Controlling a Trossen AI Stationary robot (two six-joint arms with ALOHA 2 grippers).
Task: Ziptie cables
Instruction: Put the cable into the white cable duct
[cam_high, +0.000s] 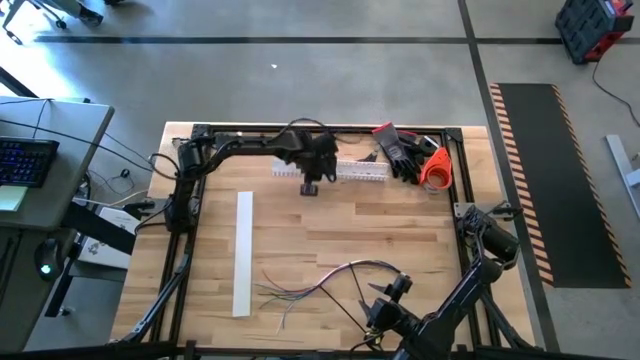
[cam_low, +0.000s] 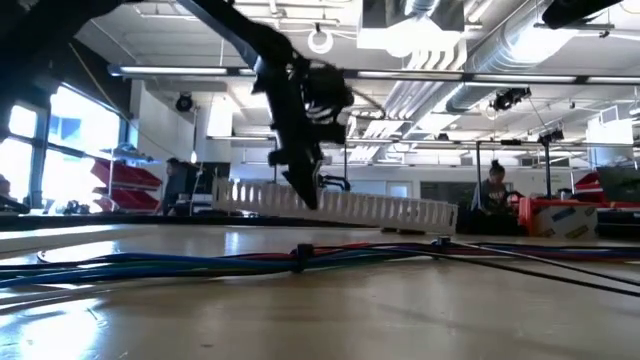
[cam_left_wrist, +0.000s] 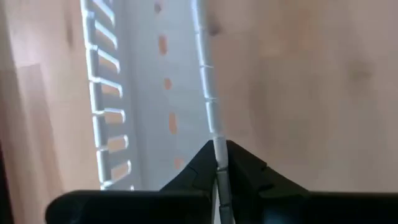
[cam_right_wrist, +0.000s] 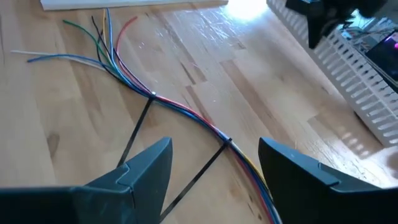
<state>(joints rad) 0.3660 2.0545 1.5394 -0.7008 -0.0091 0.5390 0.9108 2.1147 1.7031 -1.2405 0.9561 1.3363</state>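
Lying loose on the near table (cam_high: 400, 240), the cables (cam_right_wrist: 186, 112) look light, limp and springy; best taken beside a black tie. Right claw (cam_right_wrist: 214, 165) hovers released above them; left claw (cam_left_wrist: 221, 174) is clenched on the slotted channel's (cam_left_wrist: 149, 93) wall.

High view: you look straight down on the whole table (cam_high: 330, 250).
Low view: level across the tabletop, near the cables (cam_low: 200, 262).
Wrist views: close; both show the white slotted channel (cam_left_wrist: 143, 93).
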